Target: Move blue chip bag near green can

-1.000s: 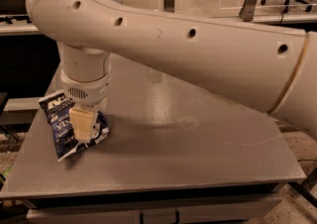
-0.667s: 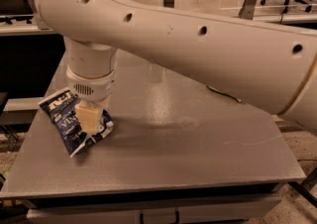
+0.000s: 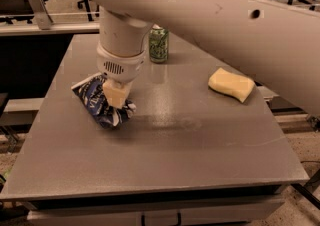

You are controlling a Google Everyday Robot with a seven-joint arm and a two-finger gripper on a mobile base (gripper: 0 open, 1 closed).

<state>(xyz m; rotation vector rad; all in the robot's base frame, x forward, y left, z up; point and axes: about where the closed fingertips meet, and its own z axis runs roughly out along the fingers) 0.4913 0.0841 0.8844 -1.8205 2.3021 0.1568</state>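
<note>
The blue chip bag (image 3: 96,101), crinkly navy with white lettering, sits at the left middle of the grey table (image 3: 200,155), crumpled and tilted. My gripper (image 3: 118,96) comes down from above and is shut on the bag's right end; its pale fingers (image 3: 116,93) pinch the foil. The green can (image 3: 159,44) stands upright at the back of the table, behind and to the right of the gripper, partly hidden by my arm. A clear gap separates the bag and the can.
A yellow sponge (image 3: 231,84) lies on the right side of the table. My large white arm (image 3: 240,25) crosses the upper right of the view. Other tables and office chairs stand behind.
The gripper has carried the bag to the right and toward the back of the table. The arm has risen in the view, so the can and sponge now show.
</note>
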